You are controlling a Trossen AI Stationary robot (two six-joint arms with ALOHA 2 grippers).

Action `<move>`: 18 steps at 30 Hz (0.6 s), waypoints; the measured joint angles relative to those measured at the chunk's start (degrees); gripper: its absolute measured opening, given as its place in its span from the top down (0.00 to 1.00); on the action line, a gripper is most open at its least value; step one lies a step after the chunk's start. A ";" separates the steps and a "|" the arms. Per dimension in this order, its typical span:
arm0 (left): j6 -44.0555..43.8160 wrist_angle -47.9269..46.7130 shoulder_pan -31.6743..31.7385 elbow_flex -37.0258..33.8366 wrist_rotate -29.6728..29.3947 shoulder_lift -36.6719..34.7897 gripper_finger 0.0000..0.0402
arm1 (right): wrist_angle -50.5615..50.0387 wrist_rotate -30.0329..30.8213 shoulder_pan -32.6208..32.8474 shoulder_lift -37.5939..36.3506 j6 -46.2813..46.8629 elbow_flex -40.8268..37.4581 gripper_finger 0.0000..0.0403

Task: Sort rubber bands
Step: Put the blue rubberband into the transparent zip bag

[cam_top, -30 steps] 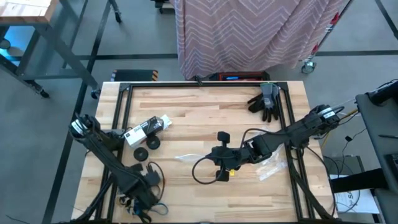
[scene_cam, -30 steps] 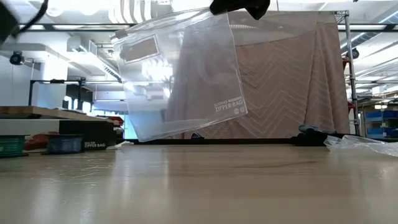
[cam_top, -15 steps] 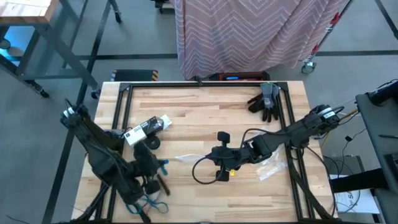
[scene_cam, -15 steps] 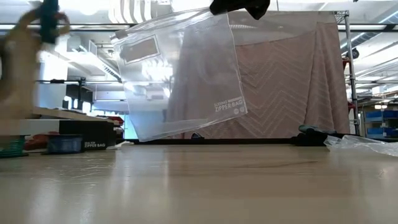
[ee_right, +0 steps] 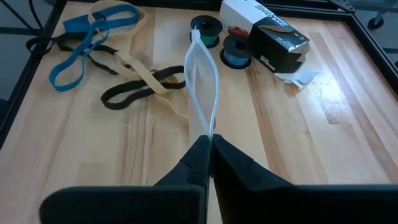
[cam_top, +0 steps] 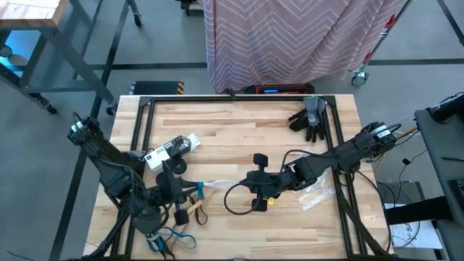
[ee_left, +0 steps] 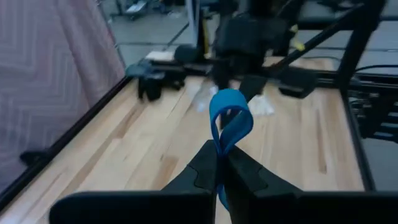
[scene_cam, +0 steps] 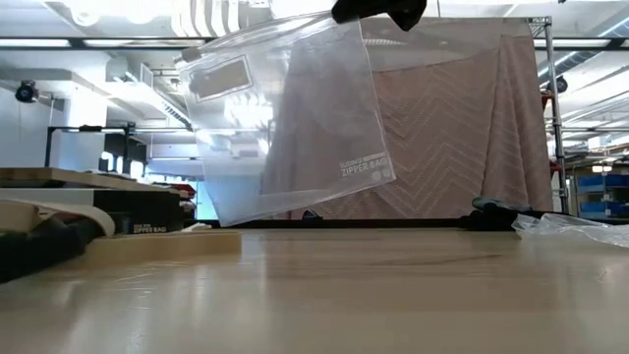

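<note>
My left gripper (cam_top: 190,191) is raised over the table's near left part and is shut on a blue rubber band (ee_left: 231,119). Its fingers point nearly level toward the clear zipper bag (scene_cam: 285,118). That bag hangs from my right gripper (cam_top: 243,185), which is shut on it above the table's middle. More rubber bands lie flat near the front left: blue (ee_right: 81,50), tan (ee_right: 127,59) and black (ee_right: 134,90). In the high view a tan band (cam_top: 192,214) lies just in front of my left gripper. My left gripper pinches the blue band (ee_left: 219,155) between its two fingertips, both strands pressed together. The free loop (ee_left: 231,112) stands out beyond the tips, clear of the table. My right gripper pinches the bag's top edge at one corner (ee_right: 208,134) between its fingers. The bag hangs below, mouth end up, clear of the table.
A black-and-white box (cam_top: 170,148) and two spools (cam_top: 177,166) sit at the left. Dark gloves (cam_top: 308,116) lie at the far right corner. Another clear bag (cam_top: 315,194) lies crumpled under my right arm. Bare wood lies across the far middle.
My left gripper has risen from the pile of bands at the near left edge. It has swung toward the hanging bag and tipped from pointing down to nearly level, carrying the blue band clear of the table. A tan band has been dragged out beside it.
</note>
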 joint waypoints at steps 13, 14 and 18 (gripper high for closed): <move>32.12 19.23 13.67 -1.58 34.66 0.00 1.00 | 0.04 -3.52 0.00 0.00 -1.82 0.00 1.00; 33.31 20.26 14.79 -1.84 38.21 0.02 1.00 | 0.04 -4.25 0.02 0.00 -2.28 0.00 1.00; 37.60 22.66 17.72 -3.73 46.03 -0.02 1.00 | 0.06 -8.23 0.00 0.00 -3.94 0.00 1.00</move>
